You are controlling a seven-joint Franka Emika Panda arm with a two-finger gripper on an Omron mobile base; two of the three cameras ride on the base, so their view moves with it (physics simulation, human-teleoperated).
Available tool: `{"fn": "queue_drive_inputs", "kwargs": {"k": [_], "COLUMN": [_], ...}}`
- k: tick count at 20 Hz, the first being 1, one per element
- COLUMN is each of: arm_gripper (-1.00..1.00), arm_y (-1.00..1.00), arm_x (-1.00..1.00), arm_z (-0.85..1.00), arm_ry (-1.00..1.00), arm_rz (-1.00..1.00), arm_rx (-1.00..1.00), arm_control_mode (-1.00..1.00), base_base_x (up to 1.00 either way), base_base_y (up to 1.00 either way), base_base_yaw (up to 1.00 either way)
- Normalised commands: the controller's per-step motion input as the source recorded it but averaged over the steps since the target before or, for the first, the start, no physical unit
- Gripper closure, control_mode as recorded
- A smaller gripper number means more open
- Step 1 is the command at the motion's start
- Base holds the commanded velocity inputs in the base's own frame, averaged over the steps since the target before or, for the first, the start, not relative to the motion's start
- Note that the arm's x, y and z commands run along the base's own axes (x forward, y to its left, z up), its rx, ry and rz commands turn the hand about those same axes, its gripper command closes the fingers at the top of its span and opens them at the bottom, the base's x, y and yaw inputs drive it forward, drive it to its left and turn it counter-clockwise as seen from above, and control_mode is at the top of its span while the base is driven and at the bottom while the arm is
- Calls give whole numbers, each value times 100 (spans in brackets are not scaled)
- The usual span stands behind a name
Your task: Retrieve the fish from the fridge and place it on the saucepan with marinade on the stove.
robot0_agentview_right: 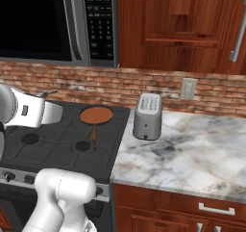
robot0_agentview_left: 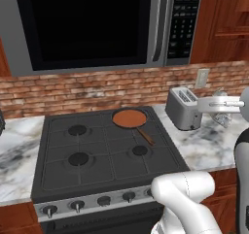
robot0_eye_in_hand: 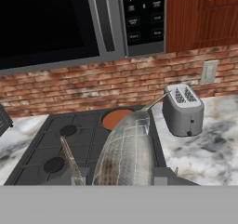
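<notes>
The fish [robot0_eye_in_hand: 125, 151] (close, silvery) is between the fingers, grip unclear, and hides part of the saucepan [robot0_eye_in_hand: 116, 118].

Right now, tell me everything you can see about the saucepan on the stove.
The saucepan is shallow and round, its inside a smooth reddish-brown layer of marinade with a thin darker rim. A thin straight brown handle runs forward and toward the toaster side. It sits level on the back burner nearest the toaster, on the stove, touching only the grate. Nothing lies in it yet. In the hand view the fish partly hides it.
</notes>
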Motion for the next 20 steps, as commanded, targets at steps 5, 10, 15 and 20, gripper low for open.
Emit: {"fn": "queue_drive_inputs", "kwargs": {"k": [5,10,15,20], "arm_gripper": [100,100,100,100], "arm_y": [0,0,0,0], "arm_x": [0,0,0,0], "arm_z": [0,0,0,0], "arm_ry": [0,0,0,0], "arm_rz": [0,0,0,0], "arm_rx": [0,0,0,0], "arm_control_mode": [100,100,100,-100], "base_base_x": [38,18,0,0], "base_base_y": [57,25,2,0], "base_base_yaw": [0,0,0,0]}}
